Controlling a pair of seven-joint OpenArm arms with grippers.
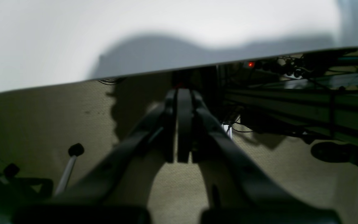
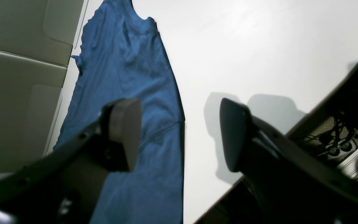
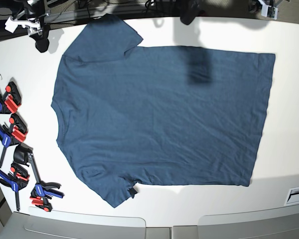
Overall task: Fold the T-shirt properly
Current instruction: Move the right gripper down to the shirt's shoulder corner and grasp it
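Observation:
The T-shirt (image 3: 159, 114), dark teal-blue, lies spread flat on the white table (image 3: 289, 149), collar to the left and hem to the right in the base view. One sleeve points to the far edge and the other to the near edge. In the right wrist view the T-shirt (image 2: 129, 62) runs along the left side. My right gripper (image 2: 179, 133) is open and empty above the shirt's edge and the bare table (image 2: 244, 46). My left gripper (image 1: 177, 124) is shut and empty, off the table edge (image 1: 166, 71) with carpet below it.
Several blue and red clamps (image 3: 12, 129) lie along the table's left edge. Beige panels (image 3: 89, 226) border the near edge. Cables and a metal frame (image 1: 291, 68) sit under the far edge. A dark arm part (image 3: 189, 12) casts a shadow on the shirt.

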